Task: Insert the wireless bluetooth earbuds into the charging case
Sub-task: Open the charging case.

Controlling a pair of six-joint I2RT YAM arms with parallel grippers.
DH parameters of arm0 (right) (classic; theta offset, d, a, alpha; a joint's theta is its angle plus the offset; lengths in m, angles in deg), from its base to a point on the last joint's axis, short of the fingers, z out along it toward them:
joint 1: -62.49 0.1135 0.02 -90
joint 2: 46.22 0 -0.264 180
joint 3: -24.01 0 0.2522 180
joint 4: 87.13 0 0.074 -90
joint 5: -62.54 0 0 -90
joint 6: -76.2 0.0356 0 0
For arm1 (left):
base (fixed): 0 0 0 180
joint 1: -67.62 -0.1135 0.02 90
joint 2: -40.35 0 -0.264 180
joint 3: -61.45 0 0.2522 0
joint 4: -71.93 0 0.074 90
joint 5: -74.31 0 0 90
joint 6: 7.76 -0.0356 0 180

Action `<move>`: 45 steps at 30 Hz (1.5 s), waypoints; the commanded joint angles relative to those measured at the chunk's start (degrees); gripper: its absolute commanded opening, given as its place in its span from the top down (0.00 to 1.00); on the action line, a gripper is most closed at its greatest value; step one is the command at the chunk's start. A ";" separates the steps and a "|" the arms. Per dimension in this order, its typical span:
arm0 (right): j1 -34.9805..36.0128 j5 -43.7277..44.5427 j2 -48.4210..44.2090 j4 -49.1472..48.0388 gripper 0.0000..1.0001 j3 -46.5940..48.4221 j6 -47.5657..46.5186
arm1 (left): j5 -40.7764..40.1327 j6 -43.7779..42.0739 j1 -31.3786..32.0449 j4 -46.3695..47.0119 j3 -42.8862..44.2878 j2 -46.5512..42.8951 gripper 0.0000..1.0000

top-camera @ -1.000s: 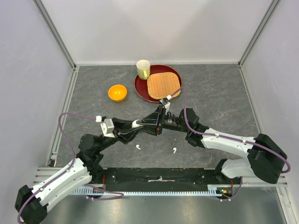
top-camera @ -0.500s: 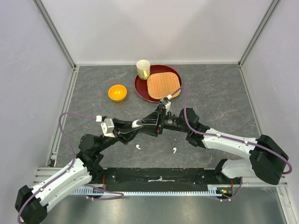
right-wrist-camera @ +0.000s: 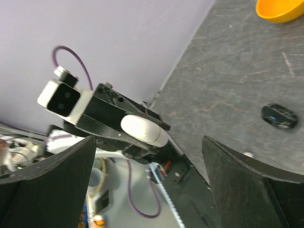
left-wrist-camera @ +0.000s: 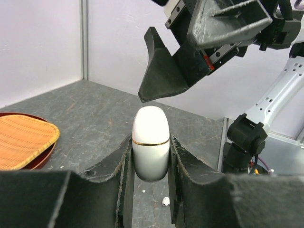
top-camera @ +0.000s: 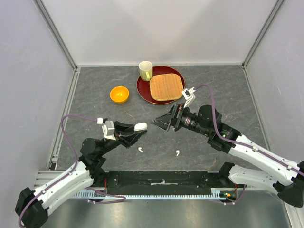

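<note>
My left gripper [top-camera: 140,128] is shut on the white charging case [top-camera: 140,126] and holds it above the table. In the left wrist view the case [left-wrist-camera: 151,137] stands upright between the fingers with its gold-seamed lid closed. My right gripper [top-camera: 161,122] is open and empty, just right of the case and apart from it; it hangs over the case in the left wrist view [left-wrist-camera: 164,76]. The right wrist view shows the case [right-wrist-camera: 142,129] ahead of its wide-open fingers. Two white earbuds [top-camera: 141,150] [top-camera: 177,153] lie on the table; one shows below the case [left-wrist-camera: 165,201]. A black object, much bigger than an earbud, lies on the table.
An orange bowl [top-camera: 119,94] sits at the back left. A red plate [top-camera: 143,90] holds a woven mat [top-camera: 166,87], with a pale cup [top-camera: 145,70] beside it. Walls close in the table on three sides.
My right gripper has pulled back to the right, away from the case. My left gripper has stayed in place, still holding the case.
</note>
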 commanded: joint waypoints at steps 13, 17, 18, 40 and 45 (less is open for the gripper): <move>1.14 -2.66 6.43 11.61 0.04 7.65 -14.69 | 7.92 6.89 0.21 20.23 0.48 9.97 0.98; 1.49 -2.31 6.87 11.96 0.04 7.56 -14.34 | 8.45 6.80 0.12 20.05 0.75 9.88 0.98; 1.41 -2.04 6.96 12.14 0.04 7.56 -14.52 | 8.63 6.89 0.21 19.97 0.75 9.79 0.98; 1.14 4.20 7.75 12.23 0.02 8.62 -12.32 | 16.18 8.03 0.12 17.33 3.47 8.74 0.98; 0.96 3.32 7.84 11.09 0.02 8.53 -11.53 | 15.57 7.68 0.21 16.37 2.86 8.04 0.98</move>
